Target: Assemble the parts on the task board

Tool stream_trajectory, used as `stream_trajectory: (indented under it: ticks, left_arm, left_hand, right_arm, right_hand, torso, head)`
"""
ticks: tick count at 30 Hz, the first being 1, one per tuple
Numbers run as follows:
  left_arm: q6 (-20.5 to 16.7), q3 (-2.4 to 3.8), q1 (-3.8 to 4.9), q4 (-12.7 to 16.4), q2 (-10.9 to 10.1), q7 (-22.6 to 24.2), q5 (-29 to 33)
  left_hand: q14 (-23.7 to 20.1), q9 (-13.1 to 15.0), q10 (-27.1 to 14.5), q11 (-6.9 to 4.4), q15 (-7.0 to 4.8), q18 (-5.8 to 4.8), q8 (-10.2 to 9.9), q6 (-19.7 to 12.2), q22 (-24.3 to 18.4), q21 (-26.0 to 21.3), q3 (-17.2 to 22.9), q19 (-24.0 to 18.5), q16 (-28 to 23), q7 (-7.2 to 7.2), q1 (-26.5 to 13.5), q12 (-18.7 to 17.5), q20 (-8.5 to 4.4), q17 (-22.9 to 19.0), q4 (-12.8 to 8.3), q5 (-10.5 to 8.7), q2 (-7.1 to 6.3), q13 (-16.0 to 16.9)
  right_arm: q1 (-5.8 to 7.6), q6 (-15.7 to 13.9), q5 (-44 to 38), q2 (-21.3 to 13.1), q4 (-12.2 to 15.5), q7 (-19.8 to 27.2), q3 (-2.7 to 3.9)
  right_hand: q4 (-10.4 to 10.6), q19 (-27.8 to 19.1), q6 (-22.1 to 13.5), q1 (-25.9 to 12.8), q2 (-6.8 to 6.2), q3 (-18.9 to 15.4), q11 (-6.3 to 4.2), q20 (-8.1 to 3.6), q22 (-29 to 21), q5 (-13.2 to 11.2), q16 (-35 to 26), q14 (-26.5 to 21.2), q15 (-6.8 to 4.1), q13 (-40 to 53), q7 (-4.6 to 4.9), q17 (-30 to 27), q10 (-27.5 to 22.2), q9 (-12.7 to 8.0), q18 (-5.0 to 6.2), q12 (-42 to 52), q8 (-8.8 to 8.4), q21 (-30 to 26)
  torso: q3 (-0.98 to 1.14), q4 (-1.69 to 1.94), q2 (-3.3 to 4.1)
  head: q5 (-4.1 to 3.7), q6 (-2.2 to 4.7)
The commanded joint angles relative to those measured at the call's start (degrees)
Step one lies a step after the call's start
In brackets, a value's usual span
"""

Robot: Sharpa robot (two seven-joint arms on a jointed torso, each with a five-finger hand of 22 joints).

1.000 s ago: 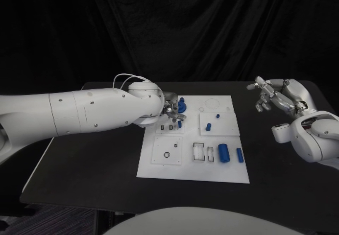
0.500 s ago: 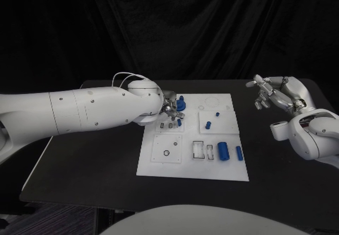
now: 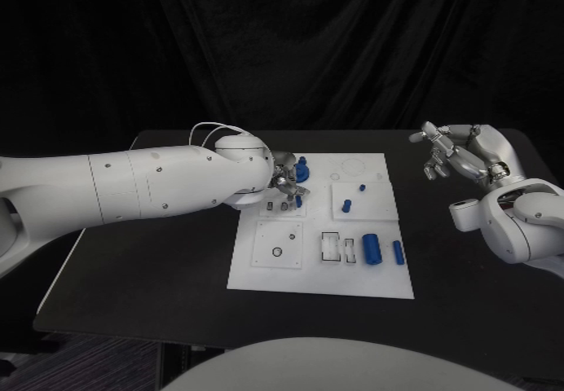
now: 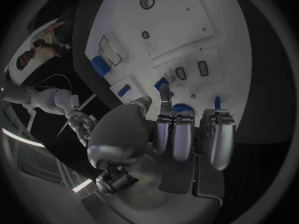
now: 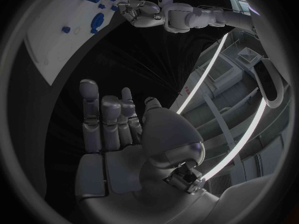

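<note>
The white task board (image 3: 268, 273) lies mid-table. Blue parts stand or lie on it: a cluster at the far left corner (image 3: 301, 170), two small pegs (image 3: 348, 206) on a raised square, and two cylinders (image 3: 372, 248) near the right edge. My left hand (image 3: 286, 186) hangs over the far left part of the board, fingers curled down beside the blue cluster (image 4: 181, 107); whether it holds a piece is hidden by the fingers (image 4: 164, 92). My right hand (image 3: 454, 158) is raised to the right of the board, fingers spread and holding nothing (image 5: 121, 127).
Rectangular slots (image 3: 332, 247) and a square plate with a small ring (image 3: 279, 244) sit on the near half of the board. The black table (image 3: 153, 269) lies bare left and right of the board. My bulky left forearm (image 3: 153, 183) crosses the table's left side.
The right hand has not moved. The left hand stays over the same corner of the board; the whole picture has shifted a little.
</note>
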Motion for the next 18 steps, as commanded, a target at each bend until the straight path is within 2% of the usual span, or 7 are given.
stream_trajectory:
  ticks: [1, 18]
  left_arm:
    - [-1.1, 0.04, -0.33, -0.5, 0.3, 2.2, -0.2]
    - [-1.6, 0.04, -1.67, -2.6, 1.6, 3.3, -0.2]
  left_hand:
    - [6.1, 0.2, 6.0, -0.38, -0.32, -0.12, -0.3, 0.3, 8.5, -0.2, -0.3, 1.2, 0.2, -0.11, 0.2, 0.2, -0.45, 15.1, -0.1, 0.32, 0.70, 15.1]
    - [6.1, 0.2, 6.0, -0.35, -0.35, 0.08, -1.6, 0.3, 7.7, -0.5, -0.3, 0.6, 0.2, -0.02, 0.6, 0.2, -0.52, 15.1, -0.4, 0.77, 0.81, 15.1]
  right_arm:
    - [-0.16, -1.1, -1.0, 0.1, -0.1, 0.5, 0.04]
    - [-0.17, -1.0, -1.5, 0.4, -0.3, 0.3, 0.04]
  right_hand:
    - [0.0, 0.3, 0.0, 0.7, 0.02, 0.5, 0.05, -0.10, 0.0, 0.4, 0.2, 0.4, 0.05, -0.1, -0.34, -0.1, 0.4, -0.1, 0.00, 0.3, 0.20, 0.2]
    - [-0.1, 0.3, -0.1, 1.0, -0.07, 0.6, 0.04, -0.12, 0.0, 0.5, 0.2, 0.4, 0.04, -0.2, -0.34, -0.1, 0.5, -0.1, 0.01, 0.3, 0.17, 0.1]
  torso:
    - [-0.04, 0.02, -0.01]
    - [-0.10, 0.00, -0.06]
  head:
    - [0.07, -0.01]
    - [-0.11, -0.01]
